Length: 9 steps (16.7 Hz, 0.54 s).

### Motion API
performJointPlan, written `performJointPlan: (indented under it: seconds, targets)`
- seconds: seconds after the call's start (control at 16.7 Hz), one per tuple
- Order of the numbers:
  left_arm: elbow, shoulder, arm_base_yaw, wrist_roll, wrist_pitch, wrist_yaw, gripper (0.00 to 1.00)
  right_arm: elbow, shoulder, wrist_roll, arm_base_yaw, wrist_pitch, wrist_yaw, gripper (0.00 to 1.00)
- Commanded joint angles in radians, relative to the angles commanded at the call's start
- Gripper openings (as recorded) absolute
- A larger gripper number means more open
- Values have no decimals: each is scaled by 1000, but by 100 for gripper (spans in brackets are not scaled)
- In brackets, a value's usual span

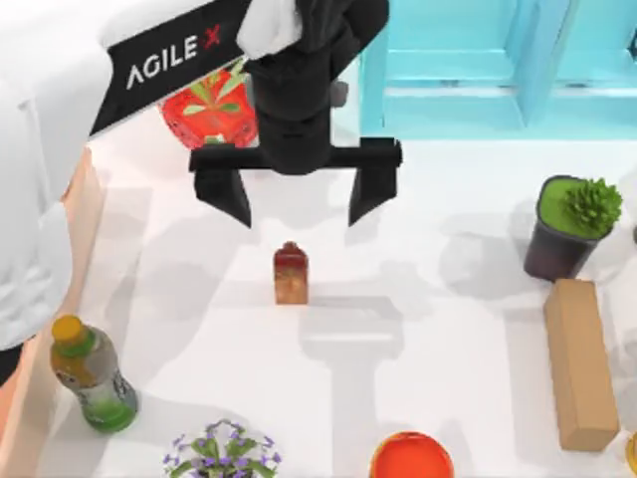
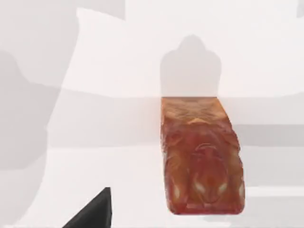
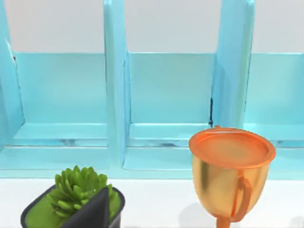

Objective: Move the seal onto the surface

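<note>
The left gripper (image 1: 296,204) hangs over the middle of the white surface (image 1: 438,329) with its two dark fingers (image 1: 227,194) spread wide apart and gripping nothing. The seal (image 1: 291,274) stands upright on the surface just below the gap between those fingers in the top view, clear of both of them, its dark red top over a tan-orange body. In the left wrist view the seal (image 2: 202,154) sits on the white surface (image 2: 95,118) with its shadow beyond it, and one dark fingertip (image 2: 95,211) shows off to its side, not touching it. Behind the gripper, partly under the arm, is a red strawberry-patterned thing (image 1: 207,110), and farther back to the gripper's right is the light blue shelf (image 1: 468,60). Well off to the right of the gripper stand a potted succulent (image 1: 572,224) and, nearer the front, a long tan block (image 1: 580,363). To the gripper's left and toward the front stands a bottle (image 1: 92,373) with a yellow cap; at the front edge are purple flowers (image 1: 221,453) and an orange round thing (image 1: 411,458). The right wrist view faces the shelf (image 3: 114,95), with the succulent (image 3: 76,194) and a gold cup (image 3: 230,175) in front of it; a dark fingertip (image 3: 95,211) shows there, but I cannot tell whether the right gripper is apart or together.
</note>
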Motion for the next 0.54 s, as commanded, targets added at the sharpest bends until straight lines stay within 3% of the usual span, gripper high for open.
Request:
performJointPlan:
  seconds: [0.3,0.54]
  targets:
    - [193,-9,0,1,-217,-2,100,0,0,0,0,0,0,100]
    - [243,-8,1,2,-275,-3,100,0,0,0,0,0,0,100]
